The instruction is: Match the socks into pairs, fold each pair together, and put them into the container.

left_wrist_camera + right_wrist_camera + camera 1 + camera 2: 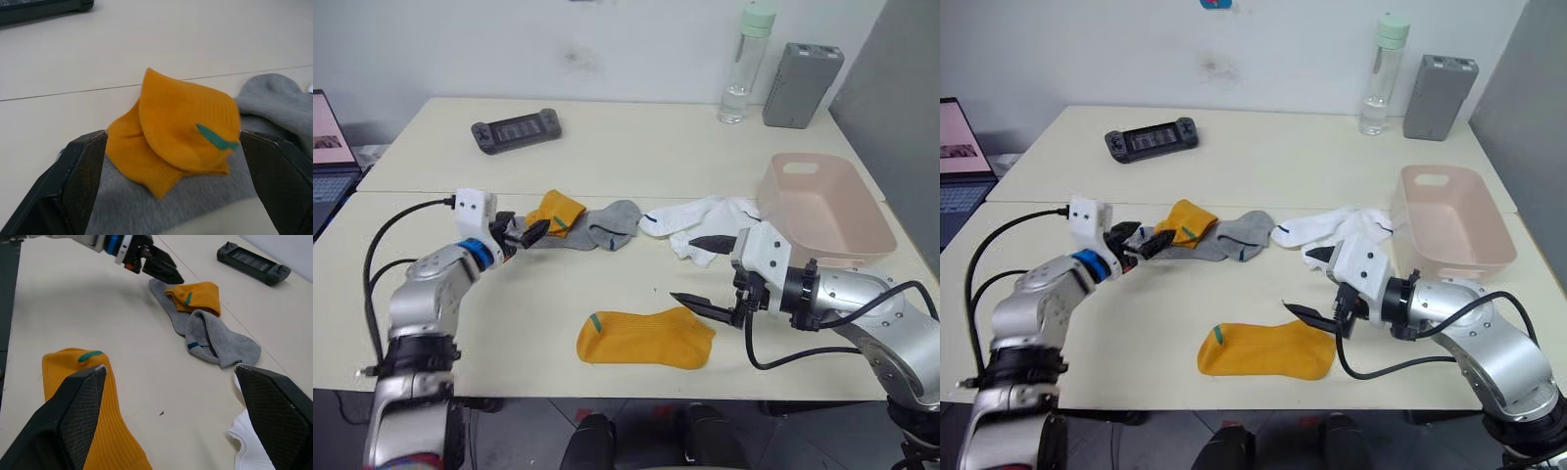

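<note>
A crumpled mustard-orange sock lies on the end of the grey socks, left of the table's middle. My left gripper is open, its fingers spread either side of that sock's near edge without closing on it. A second orange sock lies flat near the front edge. Just to its right, my right gripper hangs open and holds nothing. The white socks are heaped between the grey socks and the pale pink container at the right.
A black game controller, a water bottle and a grey box stand along the far side of the table. A laptop sits at the far left. A seam crosses the tabletop behind the socks.
</note>
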